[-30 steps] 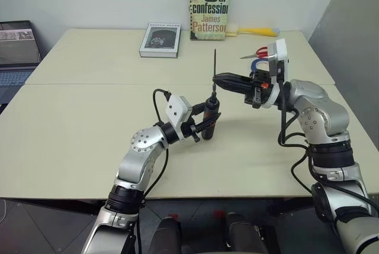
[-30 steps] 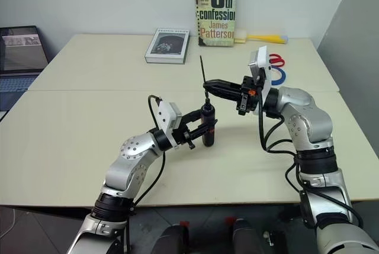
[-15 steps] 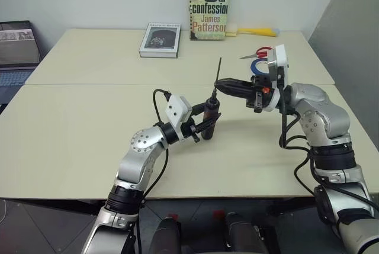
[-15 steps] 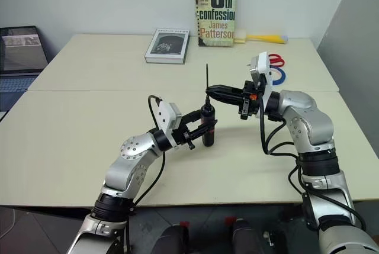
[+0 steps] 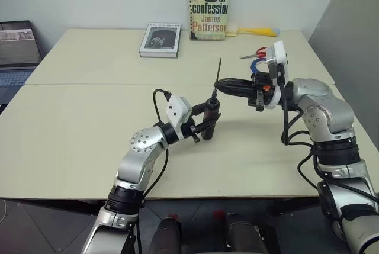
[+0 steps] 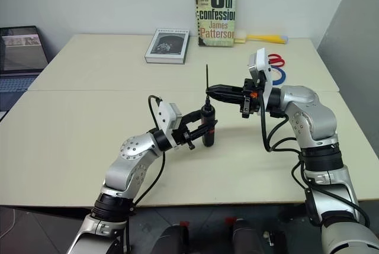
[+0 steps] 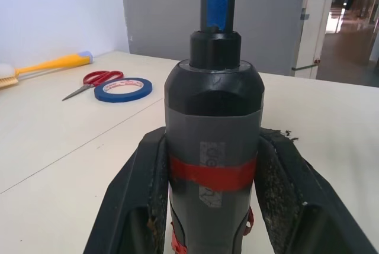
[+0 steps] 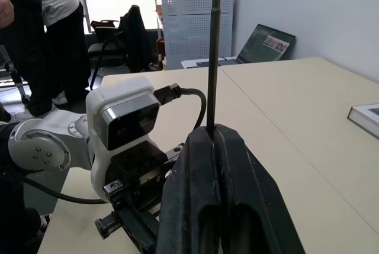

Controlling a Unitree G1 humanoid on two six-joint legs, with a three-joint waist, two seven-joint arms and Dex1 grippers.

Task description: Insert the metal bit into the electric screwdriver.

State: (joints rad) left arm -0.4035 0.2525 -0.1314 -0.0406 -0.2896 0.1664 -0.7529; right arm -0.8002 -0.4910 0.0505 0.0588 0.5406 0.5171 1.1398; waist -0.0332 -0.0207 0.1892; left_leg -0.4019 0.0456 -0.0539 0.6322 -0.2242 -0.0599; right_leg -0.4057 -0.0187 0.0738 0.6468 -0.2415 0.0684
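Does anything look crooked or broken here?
Nothing is broken or spilled. The thin metal rod leans a little instead of standing straight above the screwdriver. The right pincer pinches the rod; the left pincer grips the screwdriver upright.

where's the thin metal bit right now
The thin dark grey metal bit stands nearly upright above the table's middle in the head views, pinched at its lower part by the right gripper, directly over the black-and-red pen-shaped electric screwdriver held by the left gripper.
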